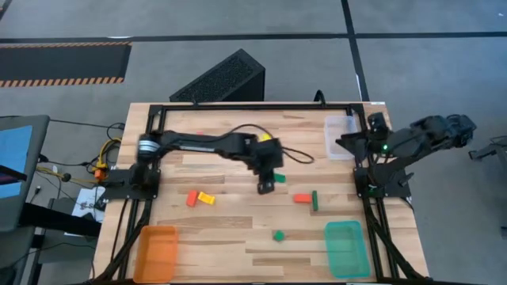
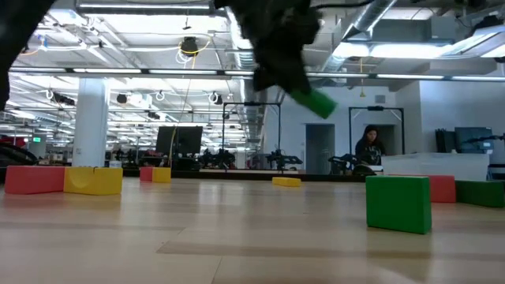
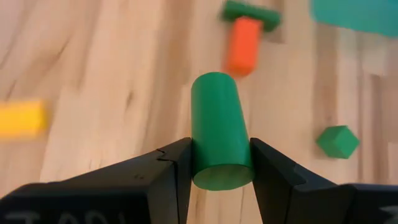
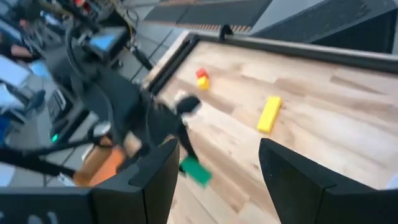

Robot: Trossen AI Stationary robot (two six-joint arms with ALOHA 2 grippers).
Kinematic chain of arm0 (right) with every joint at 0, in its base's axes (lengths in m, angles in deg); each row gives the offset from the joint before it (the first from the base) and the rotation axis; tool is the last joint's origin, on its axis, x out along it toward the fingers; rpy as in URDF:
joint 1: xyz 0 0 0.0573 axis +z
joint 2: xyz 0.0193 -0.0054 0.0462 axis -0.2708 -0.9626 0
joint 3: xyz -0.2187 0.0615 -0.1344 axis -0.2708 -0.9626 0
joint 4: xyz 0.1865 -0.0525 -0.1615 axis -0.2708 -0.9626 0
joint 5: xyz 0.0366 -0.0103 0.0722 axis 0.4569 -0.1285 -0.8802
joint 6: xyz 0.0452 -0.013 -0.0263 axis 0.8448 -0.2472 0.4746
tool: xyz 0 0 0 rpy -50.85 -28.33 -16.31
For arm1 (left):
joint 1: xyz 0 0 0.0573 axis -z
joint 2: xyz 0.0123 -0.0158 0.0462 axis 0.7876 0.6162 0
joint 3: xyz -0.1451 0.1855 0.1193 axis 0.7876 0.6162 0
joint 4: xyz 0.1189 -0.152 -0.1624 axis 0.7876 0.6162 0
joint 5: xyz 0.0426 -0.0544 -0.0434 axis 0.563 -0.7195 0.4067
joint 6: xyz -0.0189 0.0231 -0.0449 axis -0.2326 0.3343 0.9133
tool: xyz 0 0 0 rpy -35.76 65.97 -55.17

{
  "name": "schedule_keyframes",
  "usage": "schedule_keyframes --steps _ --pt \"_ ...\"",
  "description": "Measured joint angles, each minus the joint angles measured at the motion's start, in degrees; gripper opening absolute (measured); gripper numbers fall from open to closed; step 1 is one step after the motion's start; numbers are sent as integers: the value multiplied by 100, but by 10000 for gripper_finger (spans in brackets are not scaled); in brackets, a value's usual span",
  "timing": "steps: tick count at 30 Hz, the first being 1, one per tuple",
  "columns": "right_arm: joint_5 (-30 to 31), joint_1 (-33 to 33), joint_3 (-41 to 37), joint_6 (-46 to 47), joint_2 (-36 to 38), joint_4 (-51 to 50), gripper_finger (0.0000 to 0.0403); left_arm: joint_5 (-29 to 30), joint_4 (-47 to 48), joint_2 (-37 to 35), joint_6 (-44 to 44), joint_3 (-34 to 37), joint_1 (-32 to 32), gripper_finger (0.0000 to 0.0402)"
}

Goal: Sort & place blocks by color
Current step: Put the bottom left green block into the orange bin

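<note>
My left gripper hangs over the middle of the table, shut on a green cylinder block; in the low view the block sits high above the wood. On the table lie a red block against a green bar, a green cube, and a red block beside a yellow one. My right gripper is open and moves high over the table's right edge. My left gripper pinches the green cylinder between its two fingers, which press on the round sides near one end. The fingers lie along the block and come slanting down from above. The free end sticks out past the fingertips. The block is lifted clear and tilted downward.
An orange tray sits at the near left corner, a teal tray at the near right, and a clear tray at the far right. A yellow bar lies toward the far side. A person stands in the room behind.
</note>
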Motion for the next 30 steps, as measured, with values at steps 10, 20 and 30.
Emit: schedule_keyframes --steps 10,20,30 --pt "383 851 -677 215 1 102 244 1107 -640 -2856 2405 2798 705 103" --pt "276 667 -759 355 -406 829 244 1202 1565 -4099 2261 2880 1953 103" --pt "248 394 -759 1474 -1926 2083 244 -788 1291 -4687 3302 4134 4184 103"
